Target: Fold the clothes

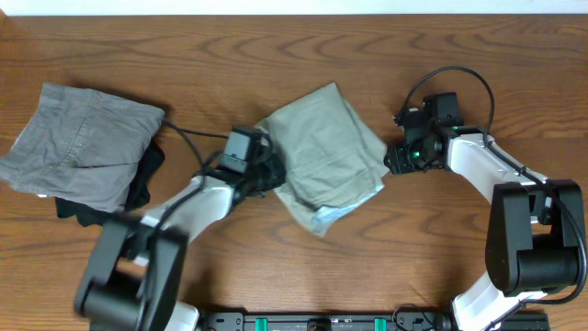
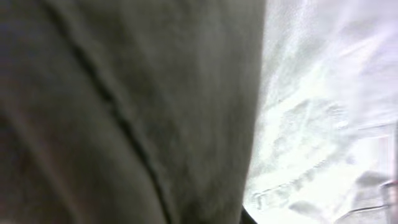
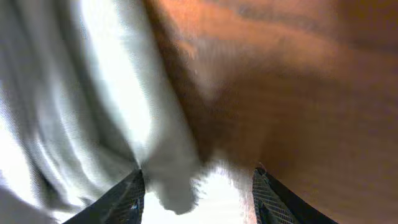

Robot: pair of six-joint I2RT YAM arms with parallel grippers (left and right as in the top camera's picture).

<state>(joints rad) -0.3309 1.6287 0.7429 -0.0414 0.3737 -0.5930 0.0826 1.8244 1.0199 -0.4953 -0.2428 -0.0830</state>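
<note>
The light khaki-green shorts (image 1: 326, 147) lie folded in a rough diamond at the table's middle, with pale blue lining showing at the lower edge (image 1: 335, 216). My left gripper (image 1: 268, 173) is pressed into the shorts' left edge. The khaki cloth (image 2: 124, 112) fills the left wrist view and hides the fingers, and the gripper seems shut on it. My right gripper (image 1: 397, 158) is at the shorts' right corner. It is open (image 3: 198, 196), with a pale fold of the shorts (image 3: 177, 186) hanging between its fingers.
Darker grey folded shorts (image 1: 78, 142) lie at the far left, on top of a small black garment (image 1: 142, 179). Brown wooden table (image 1: 441, 248) surrounds the clothes. A black cable (image 1: 446, 78) loops above the right arm.
</note>
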